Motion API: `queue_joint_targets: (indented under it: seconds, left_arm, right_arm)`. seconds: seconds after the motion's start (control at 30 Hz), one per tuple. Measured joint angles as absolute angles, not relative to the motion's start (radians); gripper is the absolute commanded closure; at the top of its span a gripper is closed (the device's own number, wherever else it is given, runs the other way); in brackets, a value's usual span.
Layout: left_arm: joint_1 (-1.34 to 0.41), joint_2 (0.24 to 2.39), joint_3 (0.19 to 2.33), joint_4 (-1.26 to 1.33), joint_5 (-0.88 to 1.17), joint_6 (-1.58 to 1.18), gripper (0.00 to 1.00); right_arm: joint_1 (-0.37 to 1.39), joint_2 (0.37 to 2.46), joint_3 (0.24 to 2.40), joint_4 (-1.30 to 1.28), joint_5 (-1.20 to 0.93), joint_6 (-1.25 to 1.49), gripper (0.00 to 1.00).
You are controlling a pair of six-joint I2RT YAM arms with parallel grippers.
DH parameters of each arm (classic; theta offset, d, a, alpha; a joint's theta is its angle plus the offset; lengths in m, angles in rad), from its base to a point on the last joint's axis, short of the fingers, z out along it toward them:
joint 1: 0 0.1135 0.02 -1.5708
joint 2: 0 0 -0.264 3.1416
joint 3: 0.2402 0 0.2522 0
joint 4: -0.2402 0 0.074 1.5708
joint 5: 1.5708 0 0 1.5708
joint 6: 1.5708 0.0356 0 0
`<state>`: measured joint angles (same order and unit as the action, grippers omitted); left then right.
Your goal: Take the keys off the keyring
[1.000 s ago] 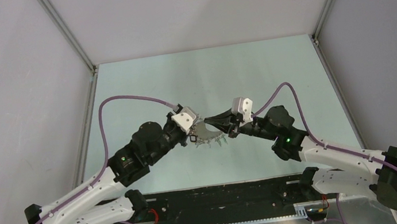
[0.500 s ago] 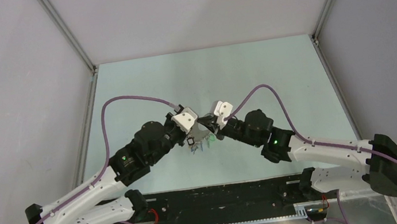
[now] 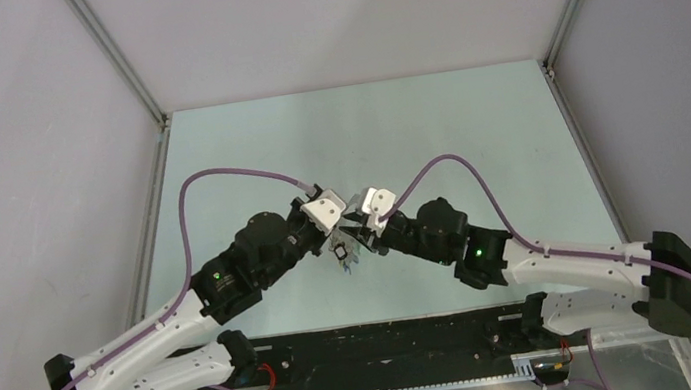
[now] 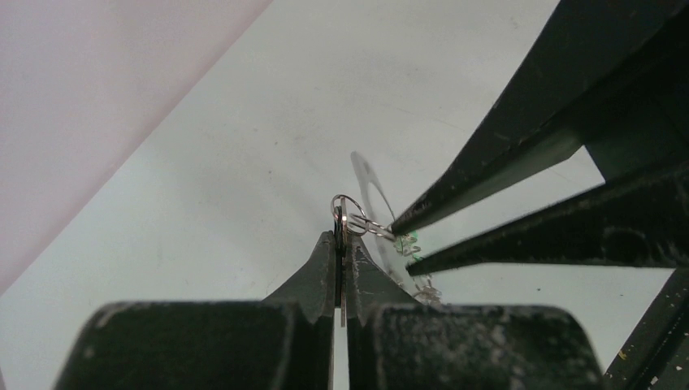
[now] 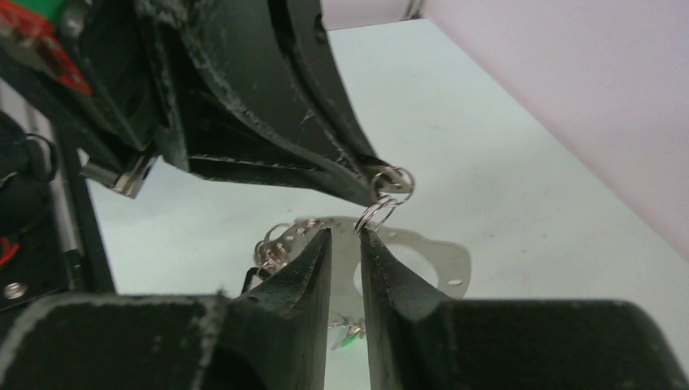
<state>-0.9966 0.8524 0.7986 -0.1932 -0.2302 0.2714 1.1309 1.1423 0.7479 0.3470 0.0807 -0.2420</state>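
My left gripper [image 3: 344,235] [image 4: 341,237] is shut on a thin flat key [image 4: 342,268], seen edge-on, with a small split ring [image 4: 348,210] [image 5: 396,180] at its top. My right gripper [image 3: 359,224] [image 5: 345,234] is narrowly open right beside it. One of its fingertips [image 4: 398,228] touches the wire of a second small ring. The keyring [image 5: 443,253] shows as a flat pale loop just behind my right fingers. Other keys [image 3: 345,258] [image 5: 272,248] hang bunched below, one of them green [image 4: 410,241].
The pale green table [image 3: 434,133] lies under both arms. Grey walls [image 3: 13,148] and metal frame posts close in the sides and the back. A black rail [image 3: 391,340] runs along the near edge by the arm bases.
My right gripper has moved left until it meets the left gripper. The ring and its keys, spread out a second ago, now hang bunched between the two. The left arm has barely moved.
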Motion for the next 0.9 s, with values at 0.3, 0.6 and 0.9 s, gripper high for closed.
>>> queue_joint_targets:
  seconds: [0.3, 0.6, 0.9]
  left_arm:
    - [-0.999, 0.852, 0.783, -0.163, -0.161, 0.359, 1.0]
    - [-1.049, 0.861, 0.773, -0.191, -0.179, 0.621, 1.0]
    - [-1.084, 0.826, 0.768, -0.197, -0.26, 0.948, 1.0]
  right_arm:
    - [0.912, 0.941, 0.713, 0.278, -0.179, -0.178, 0.64]
    - [0.68, 0.908, 0.71, 0.27, -0.371, -0.139, 0.65]
    - [0.619, 1.014, 0.703, 0.35, -0.586, -0.1, 0.64]
